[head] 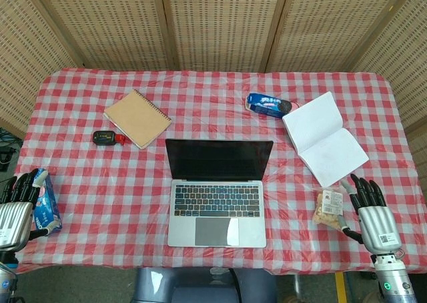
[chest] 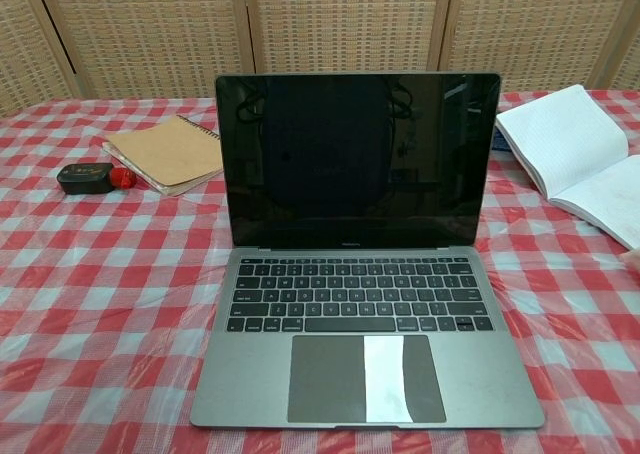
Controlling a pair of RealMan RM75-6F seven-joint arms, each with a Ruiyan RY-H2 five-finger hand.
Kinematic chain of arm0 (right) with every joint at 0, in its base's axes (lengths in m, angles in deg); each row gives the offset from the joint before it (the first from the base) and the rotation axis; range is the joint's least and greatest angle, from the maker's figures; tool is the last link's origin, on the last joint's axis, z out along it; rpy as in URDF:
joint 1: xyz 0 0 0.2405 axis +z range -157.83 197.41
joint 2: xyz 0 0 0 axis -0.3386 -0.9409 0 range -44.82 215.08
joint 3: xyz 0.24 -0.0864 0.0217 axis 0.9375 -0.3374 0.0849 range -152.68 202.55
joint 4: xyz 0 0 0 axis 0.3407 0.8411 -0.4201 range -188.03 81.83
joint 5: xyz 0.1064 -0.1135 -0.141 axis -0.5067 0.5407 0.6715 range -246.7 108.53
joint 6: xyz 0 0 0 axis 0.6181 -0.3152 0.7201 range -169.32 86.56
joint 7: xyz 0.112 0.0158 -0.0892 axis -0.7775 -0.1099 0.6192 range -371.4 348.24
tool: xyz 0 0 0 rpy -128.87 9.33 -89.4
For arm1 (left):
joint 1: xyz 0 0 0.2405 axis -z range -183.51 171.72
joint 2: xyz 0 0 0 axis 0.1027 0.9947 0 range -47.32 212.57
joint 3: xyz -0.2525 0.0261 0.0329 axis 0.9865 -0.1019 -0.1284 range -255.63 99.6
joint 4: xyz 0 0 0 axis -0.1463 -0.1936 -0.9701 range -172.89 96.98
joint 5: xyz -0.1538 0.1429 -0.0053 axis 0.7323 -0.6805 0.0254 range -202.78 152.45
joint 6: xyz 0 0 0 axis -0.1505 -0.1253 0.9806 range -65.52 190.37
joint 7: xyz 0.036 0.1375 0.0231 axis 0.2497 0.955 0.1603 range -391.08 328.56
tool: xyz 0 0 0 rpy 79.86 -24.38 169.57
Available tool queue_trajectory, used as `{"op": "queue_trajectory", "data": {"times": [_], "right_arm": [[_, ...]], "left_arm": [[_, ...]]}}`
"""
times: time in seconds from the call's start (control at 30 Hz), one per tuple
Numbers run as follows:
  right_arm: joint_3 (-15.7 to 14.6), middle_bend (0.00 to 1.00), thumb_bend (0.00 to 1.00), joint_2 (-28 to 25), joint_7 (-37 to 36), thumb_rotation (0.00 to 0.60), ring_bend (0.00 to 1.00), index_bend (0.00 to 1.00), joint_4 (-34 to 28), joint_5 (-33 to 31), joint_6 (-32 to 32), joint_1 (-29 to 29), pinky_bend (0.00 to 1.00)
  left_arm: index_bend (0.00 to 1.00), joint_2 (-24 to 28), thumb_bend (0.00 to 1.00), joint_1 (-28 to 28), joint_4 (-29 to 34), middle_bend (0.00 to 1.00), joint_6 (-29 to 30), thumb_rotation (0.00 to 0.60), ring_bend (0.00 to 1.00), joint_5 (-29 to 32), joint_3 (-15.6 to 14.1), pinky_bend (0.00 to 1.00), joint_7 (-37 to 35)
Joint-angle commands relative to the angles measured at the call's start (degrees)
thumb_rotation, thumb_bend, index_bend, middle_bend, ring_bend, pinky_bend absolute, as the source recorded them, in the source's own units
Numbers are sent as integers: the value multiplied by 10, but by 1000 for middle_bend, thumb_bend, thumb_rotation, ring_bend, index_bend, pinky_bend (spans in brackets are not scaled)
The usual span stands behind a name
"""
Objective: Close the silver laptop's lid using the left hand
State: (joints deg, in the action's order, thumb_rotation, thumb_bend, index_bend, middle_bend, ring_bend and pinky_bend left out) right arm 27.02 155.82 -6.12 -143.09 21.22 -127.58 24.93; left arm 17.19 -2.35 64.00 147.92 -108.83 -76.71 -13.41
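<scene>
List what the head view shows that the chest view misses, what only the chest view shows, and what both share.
Only the head view shows the left hand and right hand, both apart from the laptop, plus the blue packet beside the left hand, the snack bag beside the right hand, and the cookie pack. Only the chest view shows the dark screen face-on. Both share the silver laptop, lid up, the brown notebook, the open white notebook and the small black device.
</scene>
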Motion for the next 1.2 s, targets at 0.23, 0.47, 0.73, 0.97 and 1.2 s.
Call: {"op": "queue_trajectory", "data": {"times": [0.23, 0.47, 0.73, 0.97, 1.2], "right_arm": [[4, 0, 603, 2, 4, 600, 0, 0, 7, -2, -1, 1, 0], [14, 0, 604, 13, 13, 600, 0, 0, 25, -27, 12, 5, 0], [24, 0, 606, 27, 28, 600, 0, 0, 46, -54, 30, 12, 0], [35, 0, 608, 36, 28, 600, 0, 0, 65, -69, 31, 15, 0], [45, 0, 608, 38, 22, 600, 0, 0, 76, -84, 33, 17, 0]], "left_arm": [[0, 1, 0, 9, -1, 0, -11, 600, 0, -13, -2, 0, -9], [0, 4, 0, 48, -14, 0, -46, 600, 0, -27, 19, 0, -34], [0, 47, 343, 135, 34, 0, -152, 600, 0, -4, 67, 0, -89], [0, 92, 850, 230, 58, 0, -273, 600, 0, 43, 122, 0, -149], [0, 98, 1000, 315, 45, 0, -366, 600, 0, 98, 167, 35, -170]]}}
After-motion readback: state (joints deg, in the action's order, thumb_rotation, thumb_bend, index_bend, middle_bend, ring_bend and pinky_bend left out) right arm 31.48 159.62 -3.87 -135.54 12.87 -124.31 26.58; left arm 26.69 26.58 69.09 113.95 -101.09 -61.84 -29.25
